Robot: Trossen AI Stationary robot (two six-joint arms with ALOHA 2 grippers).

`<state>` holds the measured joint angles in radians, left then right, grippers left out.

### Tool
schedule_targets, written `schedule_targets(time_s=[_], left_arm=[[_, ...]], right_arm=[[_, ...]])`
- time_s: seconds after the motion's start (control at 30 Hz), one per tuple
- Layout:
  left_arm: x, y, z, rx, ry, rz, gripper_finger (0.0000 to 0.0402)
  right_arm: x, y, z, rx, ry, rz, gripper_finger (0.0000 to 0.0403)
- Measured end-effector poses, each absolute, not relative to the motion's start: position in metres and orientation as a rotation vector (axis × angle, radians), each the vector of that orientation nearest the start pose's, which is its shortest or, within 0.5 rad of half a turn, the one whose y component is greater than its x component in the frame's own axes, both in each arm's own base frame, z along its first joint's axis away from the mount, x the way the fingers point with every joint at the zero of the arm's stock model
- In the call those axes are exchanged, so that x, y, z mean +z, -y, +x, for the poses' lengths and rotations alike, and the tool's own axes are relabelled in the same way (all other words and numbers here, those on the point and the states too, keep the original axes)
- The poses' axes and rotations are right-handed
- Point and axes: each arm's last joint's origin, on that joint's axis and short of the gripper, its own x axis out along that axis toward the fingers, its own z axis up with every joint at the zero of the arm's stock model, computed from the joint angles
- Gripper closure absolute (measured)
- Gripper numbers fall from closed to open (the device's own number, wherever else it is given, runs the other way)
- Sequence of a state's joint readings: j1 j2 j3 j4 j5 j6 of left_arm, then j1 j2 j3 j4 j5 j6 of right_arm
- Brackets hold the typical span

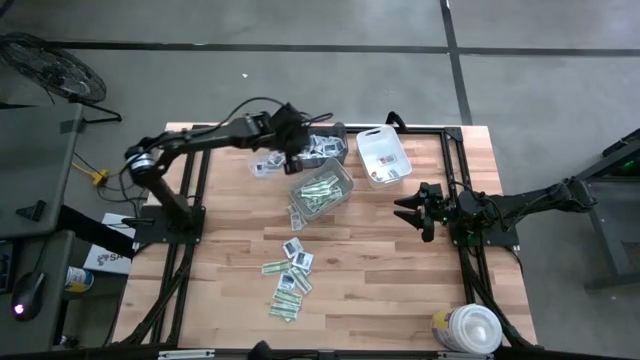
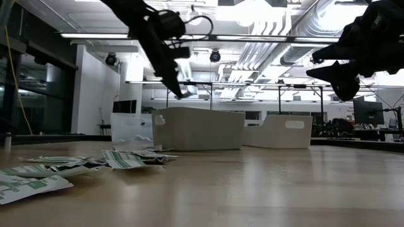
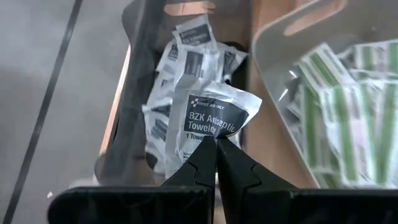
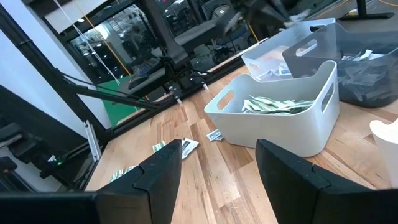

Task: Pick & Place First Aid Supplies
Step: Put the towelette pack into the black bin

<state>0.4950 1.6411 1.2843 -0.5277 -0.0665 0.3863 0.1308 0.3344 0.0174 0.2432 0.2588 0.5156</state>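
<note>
A: Towelette [image 3: 211, 115] — white packet, dark print — is hanging pinched by one edge in the left gripper [image 3: 216, 144], fingers clenched on it. Why so high?

B: It is being carried over the dark bin [image 3: 138, 93], likely so it can drop in with the other white packets [image 3: 186, 56] already piling there. The edge pinch is leaving most of the packet free below the tips.

A: And the sorting logic?

B: Judging by contents — the white bin [image 1: 322, 190] just beside is holding the green-and-white strips [image 3: 336, 118], the dark bin is taking the squarish white ones. The other white bin [image 1: 383, 157], farther toward the right arm, is showing a little white material at one end; I cannot tell what.

A: Remaining stock?

B: A scatter of packets [image 1: 287, 280] is lying on the table [image 1: 400, 280] nearer the front edge, well apart from the bins. A few more [image 1: 265, 166] are sitting just beside the dark bin.

A: Right gripper [image 1: 412, 212]?

B: Waiting above the table near its own side, fingers released, holding nothing. A round white tub [image 1: 470, 328] is standing at the front corner on that side.
</note>
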Motion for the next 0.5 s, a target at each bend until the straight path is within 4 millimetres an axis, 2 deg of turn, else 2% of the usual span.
schedule_targets(time_s=[0.27, 0.4, 0.5], left_arm=[[0.249, -0.194, 0.341, 0.327, -1.043, 0.138, 0.0402], [0.243, -0.202, 0.350, 0.335, -1.093, 0.131, 0.0395], [0.242, -0.203, 0.352, 0.335, -1.115, 0.129, 0.0374]], right_arm=[[0.164, -0.008, 0.118, -0.143, -0.038, 0.501, 0.0203], [0.164, -0.008, 0.118, -0.143, -0.038, 0.500, 0.0203], [0.164, -0.008, 0.118, -0.144, -0.038, 0.500, 0.0203]])
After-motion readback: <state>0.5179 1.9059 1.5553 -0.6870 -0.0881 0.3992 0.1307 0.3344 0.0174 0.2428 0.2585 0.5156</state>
